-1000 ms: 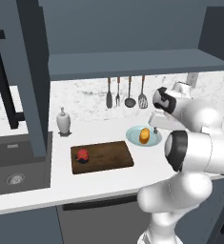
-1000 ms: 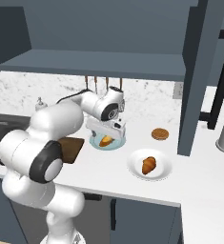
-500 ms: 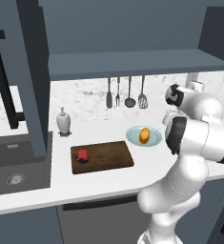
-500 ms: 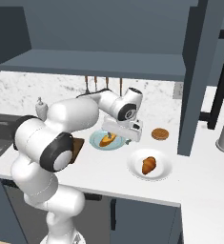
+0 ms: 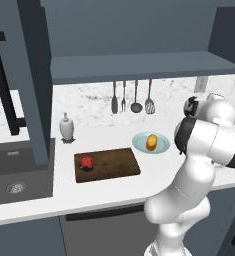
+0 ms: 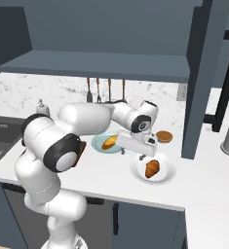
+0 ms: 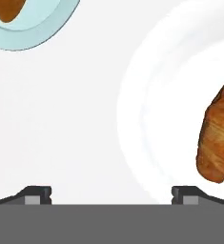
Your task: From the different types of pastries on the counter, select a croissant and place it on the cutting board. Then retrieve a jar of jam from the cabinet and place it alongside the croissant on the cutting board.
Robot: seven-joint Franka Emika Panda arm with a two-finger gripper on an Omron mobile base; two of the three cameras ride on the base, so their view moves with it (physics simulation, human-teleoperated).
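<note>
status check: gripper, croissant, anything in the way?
Gripper open, empty, hovering beside the white plate. Croissant on that plate, untouched, off to one side of the fingers in the hand view. Cutting board holds a small red item. Path unobstructed.

A kitchen: marbled counter (image 5: 104,197), sink (image 5: 14,172), hanging utensils (image 5: 135,97), wall cabinet (image 5: 124,22).
</note>
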